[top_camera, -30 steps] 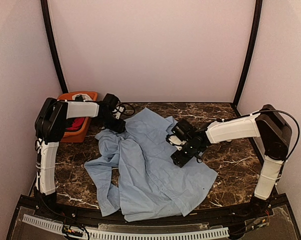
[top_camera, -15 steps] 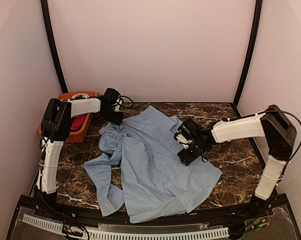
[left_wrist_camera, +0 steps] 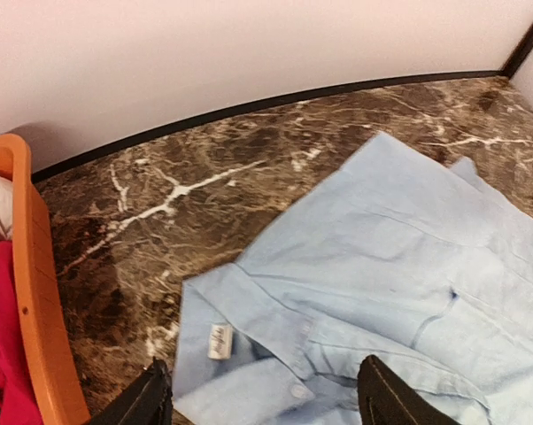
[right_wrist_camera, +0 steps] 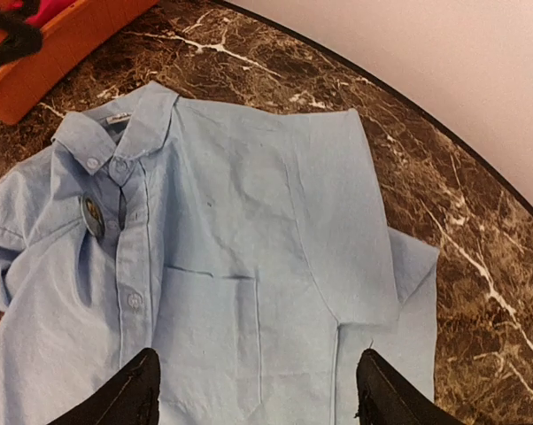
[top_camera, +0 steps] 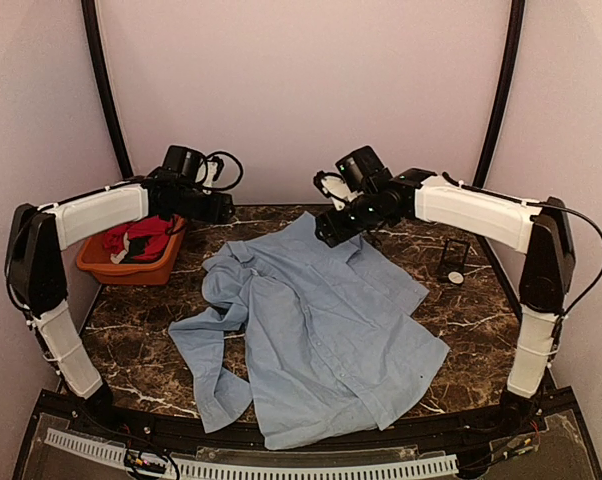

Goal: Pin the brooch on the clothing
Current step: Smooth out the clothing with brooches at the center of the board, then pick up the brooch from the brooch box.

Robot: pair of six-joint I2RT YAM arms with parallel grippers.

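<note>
Jaws left and right stand open over the shirt [top_camera: 321, 320] bearing the brooch [right_wrist_camera: 93, 217].

A light blue shirt [right_wrist_camera: 275, 204] lies spread front-up on the dark marbled tabletop [right_wrist_camera: 488, 266], with its collar [right_wrist_camera: 116, 133] toward the upper left and a chest pocket [right_wrist_camera: 209, 336] near the middle. A small oval brooch [right_wrist_camera: 93, 217] sits on the fabric just left of the button strip, below the collar. An orange bin [right_wrist_camera: 63, 49] fills the top left corner. The right tool [right_wrist_camera: 265, 394] has its dark fingers [right_wrist_camera: 138, 394] wide apart over the shirt, nothing between them.
</note>
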